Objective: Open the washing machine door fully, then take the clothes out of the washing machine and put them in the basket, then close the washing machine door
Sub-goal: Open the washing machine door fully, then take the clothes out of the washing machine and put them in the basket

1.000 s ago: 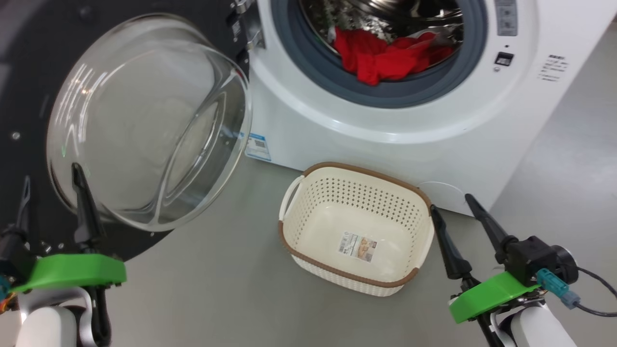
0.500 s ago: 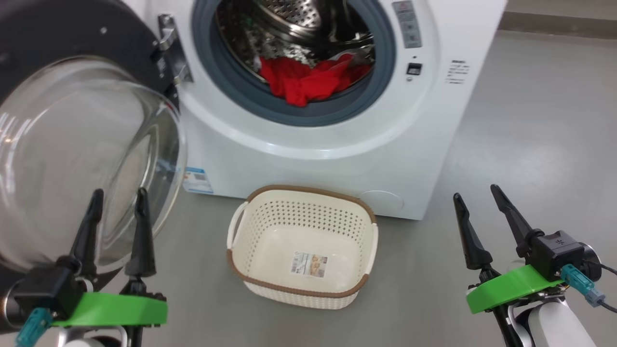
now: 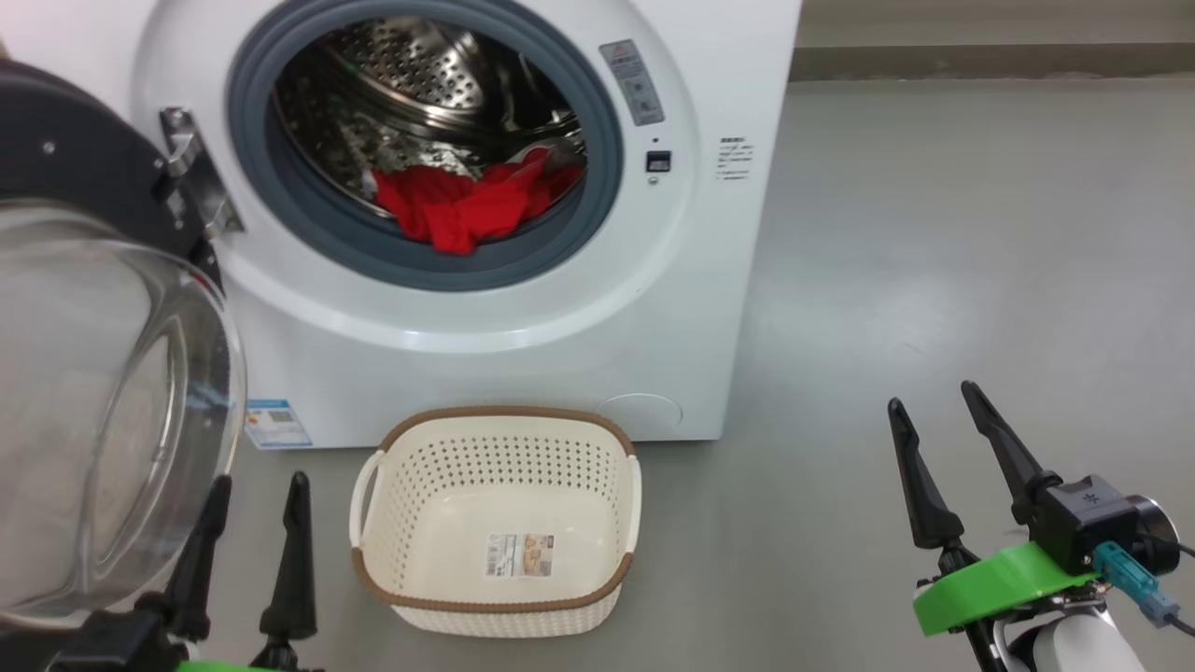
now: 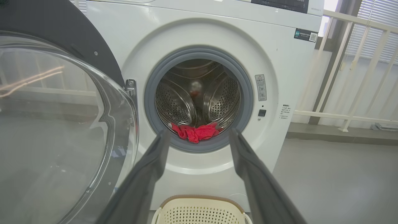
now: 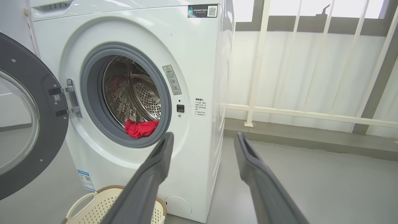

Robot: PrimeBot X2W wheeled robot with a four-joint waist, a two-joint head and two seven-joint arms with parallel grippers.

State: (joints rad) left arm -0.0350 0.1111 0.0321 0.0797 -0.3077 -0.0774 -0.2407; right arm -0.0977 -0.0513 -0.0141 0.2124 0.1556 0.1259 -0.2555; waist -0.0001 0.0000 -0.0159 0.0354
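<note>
The white washing machine [image 3: 709,233] [image 4: 289,81] [image 5: 199,62] stands ahead with its round door [image 3: 103,411] [image 4: 59,124] [image 5: 21,124] swung wide to the left. Red clothes [image 3: 457,207] [image 4: 196,132] [image 5: 140,128] lie at the drum's front lip. On the floor before the machine sits the cream basket [image 3: 497,579] [image 4: 202,211] [image 5: 102,205], with just a paper label inside. My left gripper [image 3: 259,485] [image 4: 199,133] is open, low at the left beside the door glass and left of the basket. Out to the right over bare floor, my right gripper [image 3: 934,399] [image 5: 203,137] is open and holds nothing.
Grey floor [image 3: 934,233] stretches to the right of the machine. A white railing [image 5: 295,112] and a low kerb stand behind it. A blue energy label [image 3: 275,425] sits low on the machine's front.
The head camera has swung and pulled back, so the whole scene shifted left and down in view. The left gripper now appears lower; both grippers stay open.
</note>
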